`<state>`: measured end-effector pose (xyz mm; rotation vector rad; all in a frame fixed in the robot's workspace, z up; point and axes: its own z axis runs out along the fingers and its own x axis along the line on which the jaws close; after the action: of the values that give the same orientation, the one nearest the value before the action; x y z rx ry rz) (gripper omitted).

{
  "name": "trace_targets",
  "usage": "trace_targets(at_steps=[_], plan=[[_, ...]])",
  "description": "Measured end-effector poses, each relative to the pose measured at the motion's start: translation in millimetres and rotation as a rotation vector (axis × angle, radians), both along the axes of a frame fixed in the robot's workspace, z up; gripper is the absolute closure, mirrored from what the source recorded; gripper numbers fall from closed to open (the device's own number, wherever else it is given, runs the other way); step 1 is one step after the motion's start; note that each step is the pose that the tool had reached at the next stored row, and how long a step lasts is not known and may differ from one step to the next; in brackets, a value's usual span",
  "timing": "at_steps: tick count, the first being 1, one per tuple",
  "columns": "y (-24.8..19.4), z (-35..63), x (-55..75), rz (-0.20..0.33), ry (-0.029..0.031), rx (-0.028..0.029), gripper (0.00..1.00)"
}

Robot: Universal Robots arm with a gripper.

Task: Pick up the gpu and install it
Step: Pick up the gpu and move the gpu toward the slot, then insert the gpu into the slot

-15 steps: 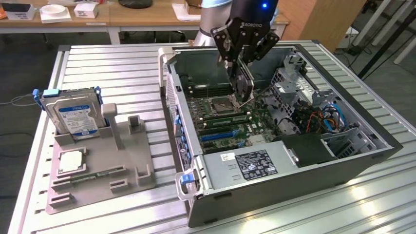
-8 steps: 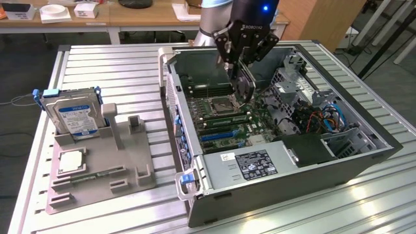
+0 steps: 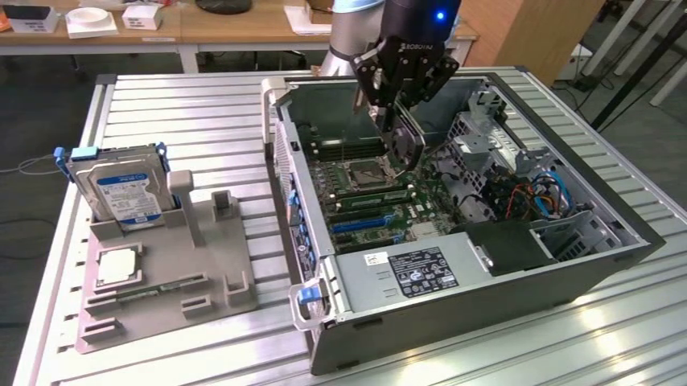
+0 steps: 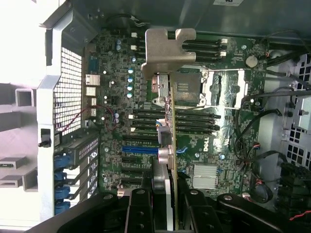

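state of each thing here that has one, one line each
gpu, held upright in the tool above the motherboard, not seated
tool, shut on gpu
computer case, lying on its side, open
hard drive, standing upright in the grey holder
cpu chip, lying flat on that holder

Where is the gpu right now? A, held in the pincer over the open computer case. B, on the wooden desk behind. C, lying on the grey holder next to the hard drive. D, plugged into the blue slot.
A: the pincer grips the gpu on edge, above the motherboard of the open case.
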<state>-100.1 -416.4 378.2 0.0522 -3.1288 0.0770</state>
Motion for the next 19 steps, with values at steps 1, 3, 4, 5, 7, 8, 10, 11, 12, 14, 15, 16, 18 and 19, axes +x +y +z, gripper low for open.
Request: trace_targets(at_steps=[1,3,4,5,7,8,10,11,12,14,15,16,18,19], plan=[[0.0,0.0,0.0,0.0,0.0,0.0,0.71],[0.0,0.0,0.0,0.0,0.0,0.0,0.71],[0.0,0.0,0.0,0.0,0.0,0.0,0.71],[0.0,0.0,0.0,0.0,0.0,0.0,0.71],[0.0,0.0,0.0,0.0,0.0,0.0,0.71],[0.0,0.0,0.0,0.0,0.0,0.0,0.71],[0.0,0.0,0.0,0.0,0.0,0.0,0.71],[0.0,0.0,0.0,0.0,0.0,0.0,0.71],[0.0,0.0,0.0,0.0,0.0,0.0001,0.71],[0.0,0.0,0.0,0.0,0.0,0.0001,0.71],[0.0,0.0,0.0,0.0,0.0,0.0001,0.71],[0.0,0.0,0.0,0.0,0.0,0.0,0.71],[0.0,-0.1,0.0,0.009,0.0,0.0,0.71],[0.0,-0.3,0.0,0.026,0.0002,0.0,0.71]])
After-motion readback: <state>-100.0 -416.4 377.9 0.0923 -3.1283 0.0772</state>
